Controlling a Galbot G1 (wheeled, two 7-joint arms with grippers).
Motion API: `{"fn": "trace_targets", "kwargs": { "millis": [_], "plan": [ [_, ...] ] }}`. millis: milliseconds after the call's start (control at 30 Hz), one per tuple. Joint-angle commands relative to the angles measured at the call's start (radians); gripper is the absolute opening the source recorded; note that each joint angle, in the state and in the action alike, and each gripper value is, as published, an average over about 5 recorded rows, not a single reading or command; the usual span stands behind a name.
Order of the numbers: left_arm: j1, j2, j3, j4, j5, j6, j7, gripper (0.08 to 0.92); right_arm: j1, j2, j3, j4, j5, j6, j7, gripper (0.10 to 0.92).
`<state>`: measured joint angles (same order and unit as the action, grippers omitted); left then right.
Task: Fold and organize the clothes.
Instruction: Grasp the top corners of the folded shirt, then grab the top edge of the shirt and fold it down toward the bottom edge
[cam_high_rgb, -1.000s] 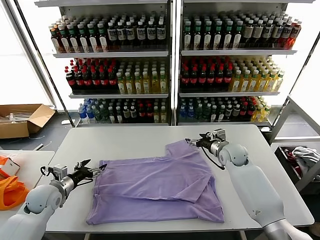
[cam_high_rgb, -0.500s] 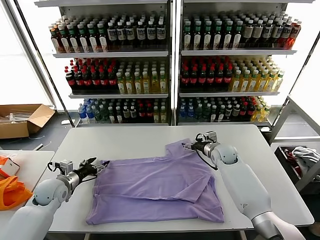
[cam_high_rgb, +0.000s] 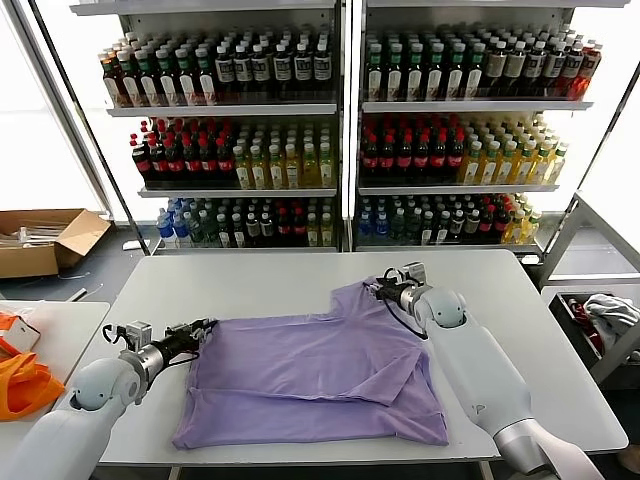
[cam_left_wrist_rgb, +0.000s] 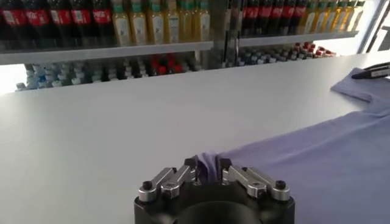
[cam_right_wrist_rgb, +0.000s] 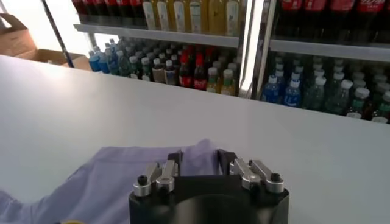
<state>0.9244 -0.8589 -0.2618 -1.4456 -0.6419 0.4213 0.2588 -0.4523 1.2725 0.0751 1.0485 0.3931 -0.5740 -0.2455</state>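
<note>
On the table: a lavender T-shirt (cam_high_rgb: 310, 385) lies spread over the middle and near part of the white table (cam_high_rgb: 250, 280), partly folded, one sleeve laid over its right half.
Shirt edges: one of its long sides runs along the table's near edge; its far right corner reaches toward the table's far edge.
Left gripper: the left gripper (cam_high_rgb: 200, 331) sits low at the shirt's far left corner, toward the table's left edge.
Left jaws: in the left wrist view the left gripper (cam_left_wrist_rgb: 208, 168) has its fingers (cam_left_wrist_rgb: 190, 165) drawn close, pinching a small fold of the shirt (cam_left_wrist_rgb: 317, 164) between them.
Right gripper: the right gripper (cam_high_rgb: 381, 289) is at the shirt's far right corner, near the table's far edge.
Right jaws: in the right wrist view the right gripper (cam_right_wrist_rgb: 200, 159) has its fingers (cam_right_wrist_rgb: 175, 159) on either side of a raised bit of the shirt (cam_right_wrist_rgb: 109, 189); cloth lies between them, though whether they press it I cannot tell.
Shelves: two racks (cam_high_rgb: 345, 120) behind the table hold rows of bottles (cam_high_rgb: 220, 150), dark, red, yellow and blue-capped.
Cardboard box: an open box (cam_high_rgb: 45, 240) stands on the floor beyond the table's left edge; contents unclear.
Orange bag: an orange bag (cam_high_rgb: 22, 385) lies on a side table to the left.
Bin: a bin (cam_high_rgb: 600, 320) past the table's right edge holds crumpled cloth.
</note>
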Motion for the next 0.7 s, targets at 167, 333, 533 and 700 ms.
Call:
{"fn": "trace_targets", "kwargs": {
  "millis": [167,333,533,700],
  "plan": [
    [-0.001,0.008,-0.002,-0.038,-0.001,-0.004,0.004,0.109,-0.035,-0.008,0.039,0.098,0.063,-0.005,0.004,0.211],
    [0.010,0.021,-0.028,-0.085,-0.009,-0.005,0.003,0.084,-0.073,-0.038,0.075,0.194,0.099,-0.006,0.011,0.113],
    [0.093,0.052,-0.096,-0.198,-0.018,-0.005,-0.005,0.084,-0.187,-0.112,0.134,0.403,0.185,-0.008,0.035,0.105],
    [0.198,0.078,-0.161,-0.314,-0.017,-0.007,-0.018,0.085,-0.329,-0.185,0.208,0.618,0.237,-0.008,0.058,0.105]
  ]
}}
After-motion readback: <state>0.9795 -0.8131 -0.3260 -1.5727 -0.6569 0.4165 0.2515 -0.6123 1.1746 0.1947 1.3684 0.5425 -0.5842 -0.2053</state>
